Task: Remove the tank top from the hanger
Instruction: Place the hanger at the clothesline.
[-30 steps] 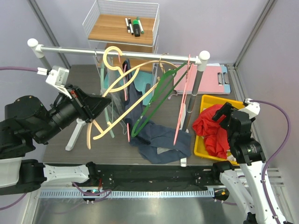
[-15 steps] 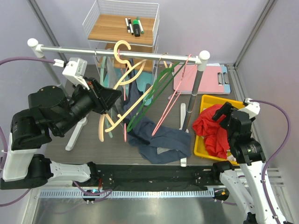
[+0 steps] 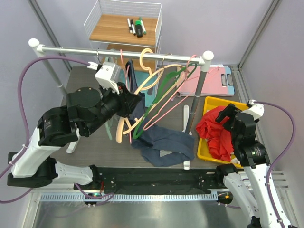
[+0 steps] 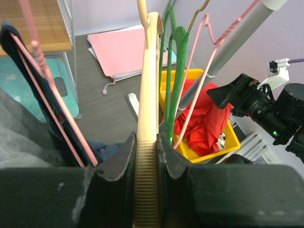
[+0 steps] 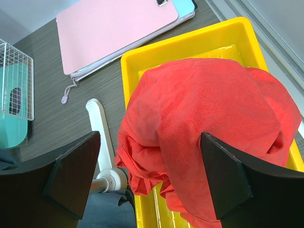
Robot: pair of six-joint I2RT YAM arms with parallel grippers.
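Note:
The dark navy tank top (image 3: 164, 145) hangs by its straps from a pink hanger (image 3: 127, 78) under the rail (image 3: 76, 49), and its lower part lies heaped on the table. My left gripper (image 3: 134, 102) is shut on the ribbed arm of a cream hanger (image 3: 154, 78), whose hook sits at the rail. In the left wrist view the cream hanger (image 4: 148, 95) runs up between my jaws (image 4: 146, 156); the navy strap (image 4: 28, 66) is to the left. My right gripper (image 5: 152, 175) is open and empty above a red cloth (image 5: 204, 109).
Green (image 3: 166, 88) and pink (image 3: 178, 97) hangers crowd the rail's right end beside the cream one. A yellow bin (image 3: 208, 151) holds the red cloth (image 3: 216, 130). A pink folder (image 3: 211, 78) and a wire shelf (image 3: 123, 23) stand at the back. The rack's white foot (image 5: 102, 137) is by the bin.
My left arm has swung right toward the rail with the cream hanger in it. The hanger's hook moved right along the rail, bunching the other hangers. The right arm is still.

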